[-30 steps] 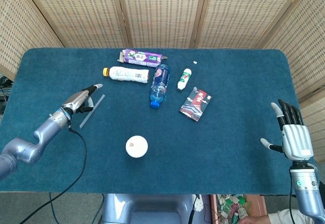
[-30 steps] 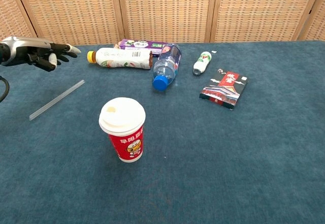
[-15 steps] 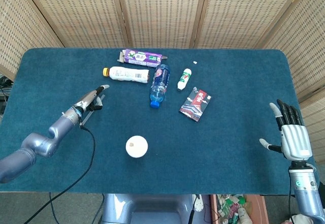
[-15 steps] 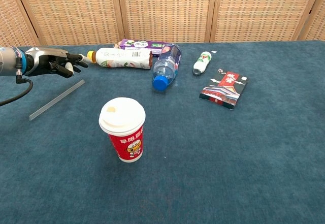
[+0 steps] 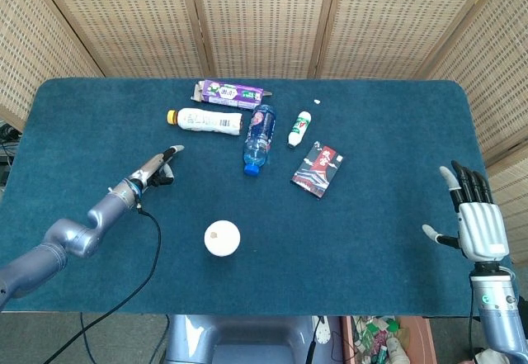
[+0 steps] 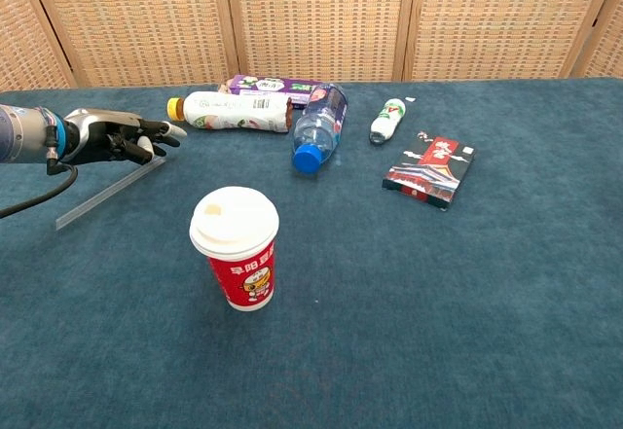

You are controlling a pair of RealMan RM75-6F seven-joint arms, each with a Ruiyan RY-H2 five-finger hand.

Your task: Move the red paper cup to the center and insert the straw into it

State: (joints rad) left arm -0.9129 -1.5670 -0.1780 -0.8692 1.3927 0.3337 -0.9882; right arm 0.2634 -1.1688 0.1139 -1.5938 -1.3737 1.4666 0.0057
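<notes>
The red paper cup [image 6: 235, 249] with its white lid stands upright near the table's front, seen from above as a white disc [image 5: 222, 238]. A clear straw [image 6: 107, 192] lies flat on the blue cloth to the cup's left. My left hand [image 6: 122, 137] reaches over the straw's far end with its fingers pointing right and nothing in it; in the head view the left hand [image 5: 158, 166] and forearm cover most of the straw. I cannot tell whether it touches the straw. My right hand [image 5: 474, 215] stays at the table's right edge, fingers spread, empty.
At the back lie a white bottle with a yellow cap [image 6: 229, 111], a purple box [image 6: 273, 87], a blue water bottle [image 6: 319, 137] and a small white-green bottle [image 6: 386, 120]. A red packet [image 6: 429, 170] lies at centre right. A black cable [image 5: 144, 248] trails from my left arm.
My left hand has moved right and down, from left of the straw to over its far end. The cup, straw and right hand have not moved.
</notes>
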